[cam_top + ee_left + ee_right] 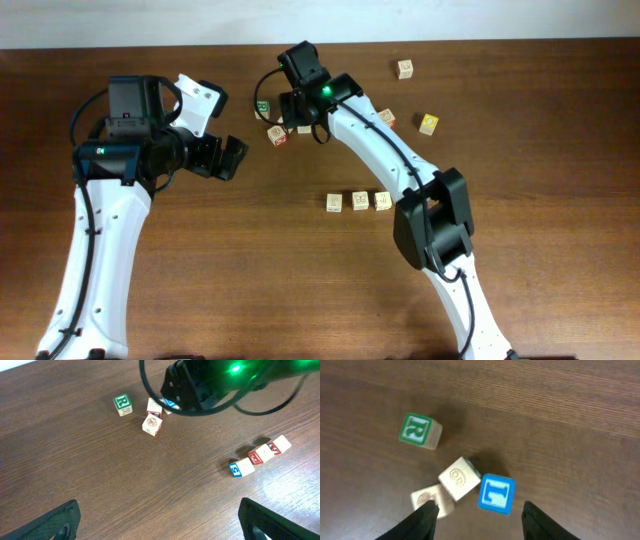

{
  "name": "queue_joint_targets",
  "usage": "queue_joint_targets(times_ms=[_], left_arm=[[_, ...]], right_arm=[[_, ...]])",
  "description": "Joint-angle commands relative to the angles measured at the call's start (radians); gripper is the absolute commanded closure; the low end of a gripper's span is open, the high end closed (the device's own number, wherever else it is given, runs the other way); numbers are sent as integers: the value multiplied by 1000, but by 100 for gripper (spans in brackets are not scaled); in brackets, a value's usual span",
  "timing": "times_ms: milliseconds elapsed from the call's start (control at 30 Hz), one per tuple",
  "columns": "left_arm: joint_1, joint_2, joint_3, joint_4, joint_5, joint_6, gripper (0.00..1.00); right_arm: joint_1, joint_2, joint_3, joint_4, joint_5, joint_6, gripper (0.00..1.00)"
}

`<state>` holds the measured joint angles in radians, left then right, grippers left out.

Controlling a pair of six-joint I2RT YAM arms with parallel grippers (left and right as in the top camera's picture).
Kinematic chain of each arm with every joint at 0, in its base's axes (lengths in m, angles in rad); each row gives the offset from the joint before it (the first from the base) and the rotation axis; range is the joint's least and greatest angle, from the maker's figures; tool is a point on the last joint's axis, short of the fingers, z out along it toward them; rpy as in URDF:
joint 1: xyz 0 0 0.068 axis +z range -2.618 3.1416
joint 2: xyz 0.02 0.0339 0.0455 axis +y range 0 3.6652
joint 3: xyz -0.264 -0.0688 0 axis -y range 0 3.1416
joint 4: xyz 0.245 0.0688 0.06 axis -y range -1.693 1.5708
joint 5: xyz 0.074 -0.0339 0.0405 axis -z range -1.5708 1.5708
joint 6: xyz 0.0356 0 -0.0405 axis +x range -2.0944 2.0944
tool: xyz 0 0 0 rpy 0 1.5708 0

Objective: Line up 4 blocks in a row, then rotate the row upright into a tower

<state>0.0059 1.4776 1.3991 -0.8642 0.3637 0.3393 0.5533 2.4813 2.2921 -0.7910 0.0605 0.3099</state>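
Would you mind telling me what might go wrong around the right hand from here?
The blue-faced cube seems to touch a beige cube, so the open right hand closing on it may drag both. One finger overlaps a second beige cube and could knock it. The green R cube nearby might be picked by mistake.

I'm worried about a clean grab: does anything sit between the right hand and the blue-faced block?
Nothing visible does. The blue-faced block lies just ahead of the open right hand. But a beige block crowds its left side, and a second beige block sits at the left fingertip.
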Motion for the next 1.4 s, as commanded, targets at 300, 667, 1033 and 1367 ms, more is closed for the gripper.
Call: queue_joint_targets(times_ms=[300, 667, 1033, 1367], left_arm=[[5, 3, 22, 2, 14, -10, 1], [5, 3, 22, 2, 14, -10, 1], [5, 3, 22, 2, 14, -10, 1], [5, 3, 22, 2, 14, -10, 1]], right_arm=[[-18, 114, -17, 71, 45, -47, 43], [-27, 114, -17, 2, 21, -40, 59], [-44, 114, -18, 45, 31, -41, 64], [-43, 80, -14, -70, -85, -40, 73]])
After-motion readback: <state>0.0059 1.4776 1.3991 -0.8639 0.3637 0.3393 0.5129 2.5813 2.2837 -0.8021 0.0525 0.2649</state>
